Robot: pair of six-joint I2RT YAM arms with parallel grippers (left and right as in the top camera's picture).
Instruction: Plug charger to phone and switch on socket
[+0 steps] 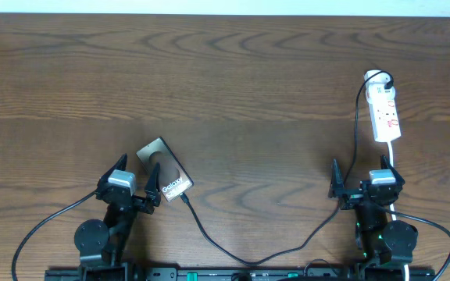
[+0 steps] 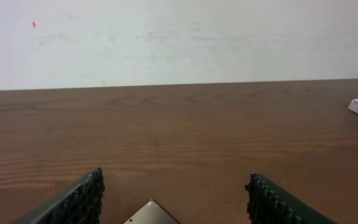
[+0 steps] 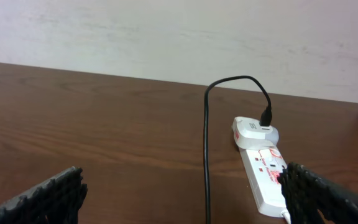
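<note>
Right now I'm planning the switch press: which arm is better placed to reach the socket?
Right. The socket lies just ahead of its open jaws; the left arm sits far across, by the phone.

The phone (image 1: 165, 173) lies on the desk (image 1: 225, 78) on the left side, just in front of the left gripper (image 1: 136, 172). The socket (image 1: 386, 111) lies on the right side, farther out, in front of the right gripper (image 1: 358, 172). The charger (image 3: 206, 155) runs from the phone's near end, back by the arms, then out to the socket's far end.
</note>
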